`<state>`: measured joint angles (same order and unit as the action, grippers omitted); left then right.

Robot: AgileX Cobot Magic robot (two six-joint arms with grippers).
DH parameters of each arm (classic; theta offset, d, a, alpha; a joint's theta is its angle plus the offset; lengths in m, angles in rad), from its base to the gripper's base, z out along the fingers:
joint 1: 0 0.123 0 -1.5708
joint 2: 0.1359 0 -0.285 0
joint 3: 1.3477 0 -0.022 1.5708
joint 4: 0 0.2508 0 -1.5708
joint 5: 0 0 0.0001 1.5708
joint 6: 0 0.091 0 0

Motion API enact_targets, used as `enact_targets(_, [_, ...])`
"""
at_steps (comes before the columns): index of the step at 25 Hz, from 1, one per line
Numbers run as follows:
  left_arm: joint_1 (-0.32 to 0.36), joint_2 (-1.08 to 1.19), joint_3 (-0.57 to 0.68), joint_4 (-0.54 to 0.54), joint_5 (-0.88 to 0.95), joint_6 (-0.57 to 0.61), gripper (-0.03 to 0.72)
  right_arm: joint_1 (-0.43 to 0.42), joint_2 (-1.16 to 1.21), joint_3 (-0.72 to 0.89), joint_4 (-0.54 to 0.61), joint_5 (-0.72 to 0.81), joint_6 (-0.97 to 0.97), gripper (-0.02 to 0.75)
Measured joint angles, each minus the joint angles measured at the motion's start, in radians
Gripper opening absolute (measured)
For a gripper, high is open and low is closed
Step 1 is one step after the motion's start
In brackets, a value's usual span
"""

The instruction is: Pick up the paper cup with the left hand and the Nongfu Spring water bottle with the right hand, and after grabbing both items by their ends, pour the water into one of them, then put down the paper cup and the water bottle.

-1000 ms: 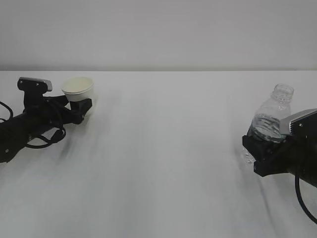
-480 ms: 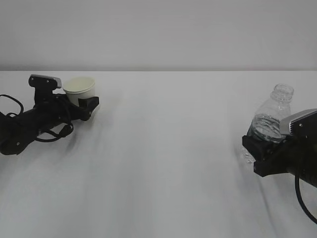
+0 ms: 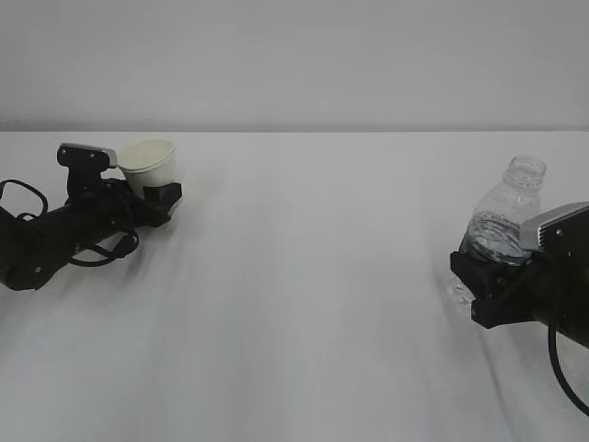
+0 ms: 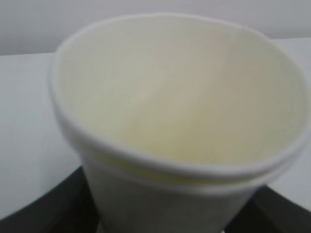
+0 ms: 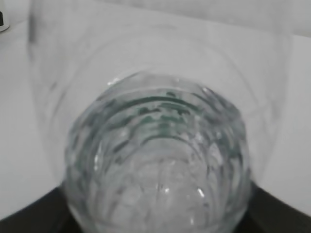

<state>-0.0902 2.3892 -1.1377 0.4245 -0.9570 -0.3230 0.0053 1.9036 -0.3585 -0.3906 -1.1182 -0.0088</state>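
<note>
The off-white paper cup (image 3: 149, 164) stands at the far left of the table, leaning a little, its base between the fingers of my left gripper (image 3: 156, 195). In the left wrist view the paper cup (image 4: 180, 111) fills the frame and looks empty, and black fingers (image 4: 58, 208) press against its lower wall on both sides. At the right, my right gripper (image 3: 483, 276) is shut on the lower half of the clear, uncapped Nongfu Spring water bottle (image 3: 511, 207), which leans to the right. Water (image 3: 497, 241) fills its lower part. The bottle (image 5: 158, 160) shows green print in the right wrist view.
The white table (image 3: 313, 276) stretches wide between the two arms, with a pale wall behind it. Black cables loop beside the left arm (image 3: 55, 239). The right arm's body (image 3: 552, 295) lies low at the right edge.
The left arm moved right and farther back around the cup, then its jaws closed in on the cup, which now leans slightly. The right arm and bottle have not moved.
</note>
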Motion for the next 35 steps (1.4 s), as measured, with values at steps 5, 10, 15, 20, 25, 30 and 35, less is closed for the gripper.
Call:
enact_targets(5, [0.000, 0.000, 0.000, 0.019, -0.004, -0.001, 0.482, 0.000, 0.000, 0.000, 0.000, 0.000, 0.000, 0.445])
enact_targets(10, [0.000, -0.017, 0.000, 0.077, -0.004, -0.006, 0.481, 0.000, 0.000, 0.000, 0.000, 0.000, 0.000, 0.444])
enact_targets(15, [0.006, -0.057, 0.000, 0.133, -0.004, -0.040, 0.480, 0.000, 0.000, 0.000, 0.000, 0.000, 0.000, 0.444])
enact_targets(20, [0.030, -0.085, 0.017, 0.232, -0.008, -0.109, 0.480, 0.000, 0.000, 0.000, 0.000, 0.000, 0.000, 0.444])
enact_targets(25, [0.052, -0.144, 0.102, 0.262, -0.012, -0.120, 0.480, 0.000, 0.000, 0.000, 0.000, 0.000, 0.000, 0.443])
enact_targets(30, [0.059, -0.223, 0.173, 0.275, -0.014, -0.116, 0.479, 0.000, 0.000, 0.000, -0.002, 0.000, 0.000, 0.443])
enact_targets(35, [0.059, -0.307, 0.228, 0.287, -0.016, -0.110, 0.479, 0.000, 0.000, 0.000, -0.021, 0.000, 0.000, 0.443])
